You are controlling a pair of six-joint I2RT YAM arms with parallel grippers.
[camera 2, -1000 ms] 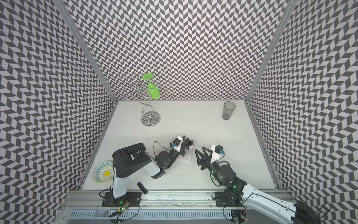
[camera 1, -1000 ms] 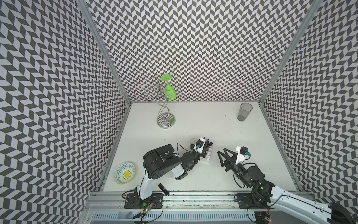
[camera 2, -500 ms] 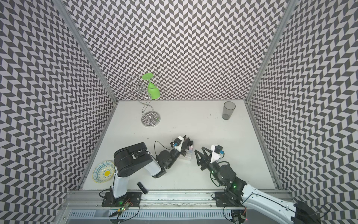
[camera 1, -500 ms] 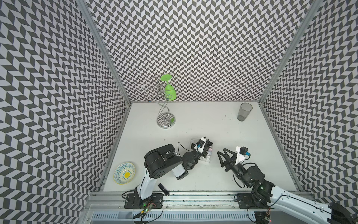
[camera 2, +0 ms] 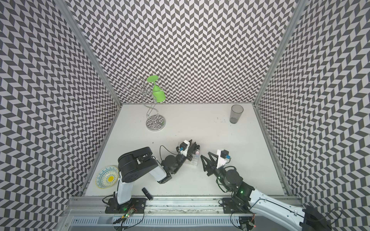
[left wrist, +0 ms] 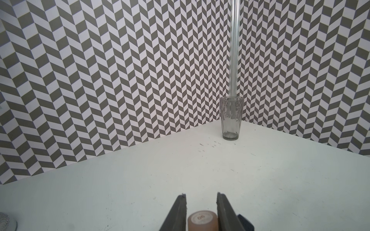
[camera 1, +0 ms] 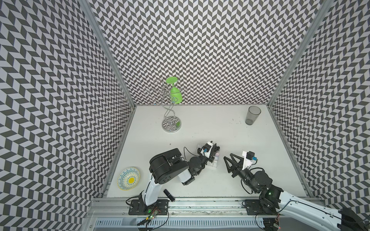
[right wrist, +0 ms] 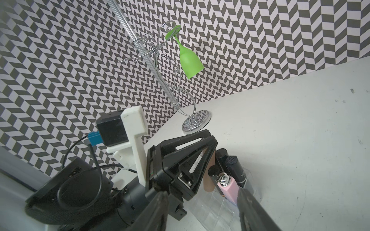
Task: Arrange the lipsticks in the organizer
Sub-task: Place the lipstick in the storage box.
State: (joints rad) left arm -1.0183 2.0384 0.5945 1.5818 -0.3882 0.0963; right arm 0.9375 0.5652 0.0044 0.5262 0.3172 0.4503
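**Tan lipstick at the organizer; release unconfirmed**

Step in hand: placing. The left gripper (left wrist: 200, 198) stands over the organizer (right wrist: 210, 218), lower centre in both top views. The tan lipstick (left wrist: 202, 220) is upright between its jaws. The jaws sit close on either side of the tube. Whether they pinch it or have let go cannot be told.

In the right wrist view the tan tube stands at the tray's upper-left part. Beside it are several black lipsticks (right wrist: 234, 170) and a pink lipstick (right wrist: 228, 190), all upright. The exact cell cannot be read through the clear plastic.

The right gripper (camera 1: 227, 156) is spread and carries nothing. It sits just beside the organizer's right side.

Judgement on the next move: spread the left jaws fully and lift straight up. That way they neither drag the tan tube nor knock its neighbours. One stray black lipstick (camera 1: 169, 195) is left outside the tray, lying flat near the bottom of the frame.

Edges and room:
- **Stray tube:** it lies at the front edge of the table (camera 1: 200, 130), against or nearly against the rail (camera 1: 200, 202) and close to the left arm's base. That looks like a cramped reach, with a risk of nudging the tube off.
- **Open room:** above the organizer in the frame, the table is open up to the tumbler (camera 1: 252, 115) and the wire stand (camera 1: 171, 122).
- **Plate:** the plate (camera 1: 128, 178) sits at lower left, well apart.
- **Grippers:** little gap separates the two grippers.
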